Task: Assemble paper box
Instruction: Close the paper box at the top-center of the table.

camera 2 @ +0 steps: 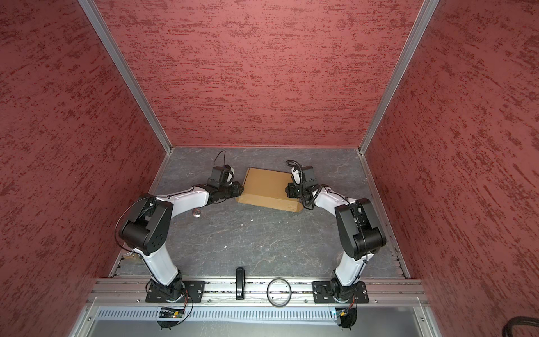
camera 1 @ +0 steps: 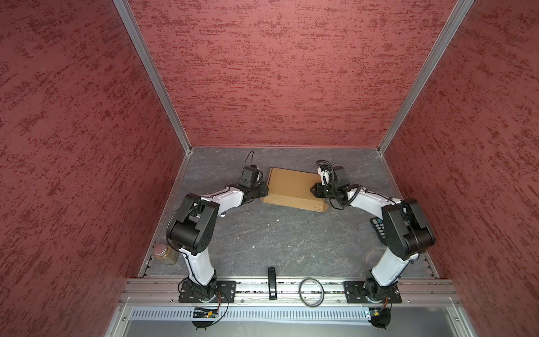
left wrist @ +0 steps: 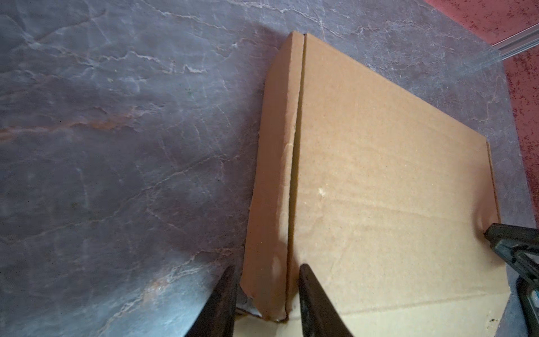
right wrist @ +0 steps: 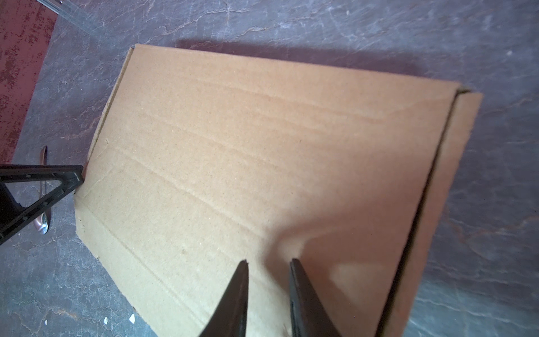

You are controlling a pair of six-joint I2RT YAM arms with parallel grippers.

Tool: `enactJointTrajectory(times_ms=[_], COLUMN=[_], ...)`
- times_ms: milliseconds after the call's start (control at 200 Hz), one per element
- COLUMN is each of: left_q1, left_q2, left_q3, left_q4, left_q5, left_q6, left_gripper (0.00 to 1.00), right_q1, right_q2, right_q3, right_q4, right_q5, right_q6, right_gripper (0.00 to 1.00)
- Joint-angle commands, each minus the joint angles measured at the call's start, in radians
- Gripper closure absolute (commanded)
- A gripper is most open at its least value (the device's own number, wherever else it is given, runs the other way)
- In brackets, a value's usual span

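Note:
The paper box (camera 1: 291, 186) (camera 2: 268, 186) lies as a shallow tan cardboard box with its lid down, at the back middle of the grey table. A narrow side flap (left wrist: 277, 175) stands out along its left edge, split from the lid (left wrist: 379, 175) by a dark slit. My left gripper (left wrist: 267, 267) (camera 1: 264, 189) straddles that flap near the front corner, one finger outside it and one over the lid, with small gaps on both sides. My right gripper (right wrist: 269, 260) (camera 1: 314, 188) sits over the lid (right wrist: 248, 160) at the box's right edge, jaws slightly apart with nothing between them.
A dark remote control (camera 1: 377, 229) lies under the right arm's elbow. A jar (camera 1: 164, 253) stands at the front left edge. A small shiny metal piece (camera 2: 196, 213) lies below the left forearm. A black bar (camera 1: 271, 283) and a ring (camera 1: 311, 291) rest on the front rail. Red walls enclose three sides.

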Motion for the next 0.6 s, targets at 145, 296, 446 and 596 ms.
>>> enactJointTrajectory(times_ms=[145,296,446,596], left_q1=[0.005,0.021,0.047,0.060], left_q2=[-0.032,-0.045,-0.029,0.012], left_q3=[0.003,0.038,0.089,0.168], left_q4=[-0.010,-0.016,-0.036,-0.103], left_q5=[-0.004,0.050,0.114,0.141], left_q6=[0.006,0.027,0.047,0.083], left_gripper=[0.61,0.57,0.54,0.57], right_q1=[0.009,0.009,0.009,0.009], right_q2=[-0.020,-0.073,-0.121,-0.146], right_q3=[0.041,0.069,0.084,0.081], right_q4=[-0.015,-0.048,-0.096,-0.135], right_q5=[0.033,0.045,0.083,0.128], right_q6=[0.005,0.011,0.012,0.011], right_gripper=[0.69,0.61,0.54,0.54])
